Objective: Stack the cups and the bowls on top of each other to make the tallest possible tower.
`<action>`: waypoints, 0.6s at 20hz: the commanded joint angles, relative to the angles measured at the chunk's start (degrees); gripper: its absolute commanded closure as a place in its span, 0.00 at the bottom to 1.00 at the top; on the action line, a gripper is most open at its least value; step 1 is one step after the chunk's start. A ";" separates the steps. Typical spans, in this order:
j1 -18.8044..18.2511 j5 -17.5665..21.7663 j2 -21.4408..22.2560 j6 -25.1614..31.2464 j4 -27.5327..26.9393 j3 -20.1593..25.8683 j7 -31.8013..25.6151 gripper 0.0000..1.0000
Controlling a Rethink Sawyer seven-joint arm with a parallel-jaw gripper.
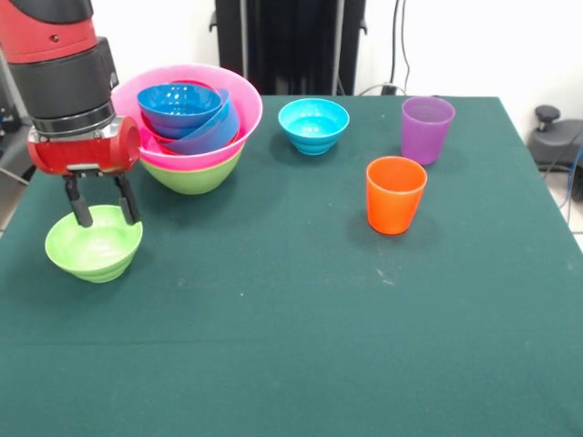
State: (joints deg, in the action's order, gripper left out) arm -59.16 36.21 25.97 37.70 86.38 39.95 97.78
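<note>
My gripper [102, 218] hangs at the left of the front view, open, its two black fingers [82, 211] hovering above a small lime green bowl [94, 246] that rests on the table. Just behind stands the tower [196, 123]: a lime green bowl [191, 176] at the base, a huge pink bowl [228, 96] in it, then a red bowl and blue bowls [182, 105] nested inside. A cyan bowl [313, 125] sits alone at the far middle. The purple cup [426, 128] and the orange cup [395, 194] stand upright to the right.
The green cloth table [291, 346] ends at a far edge behind the bowls and at a right edge near a black pedal-like object [551, 137] on the floor. Cables and a black stand [290, 45] rise behind the table.
</note>
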 commanded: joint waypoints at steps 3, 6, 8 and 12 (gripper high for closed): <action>3.38 3.58 -2.84 -1.86 2.57 -2.56 -4.09 0.00; 3.19 3.52 -3.51 -2.20 2.64 -2.37 -4.17 0.00; 3.07 3.67 -4.03 -2.58 3.02 -2.50 -4.00 0.00; 3.02 3.79 -5.57 -3.02 2.53 -2.28 -4.56 0.00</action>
State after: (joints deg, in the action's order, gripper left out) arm -59.16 36.38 25.01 37.11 87.02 39.95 97.78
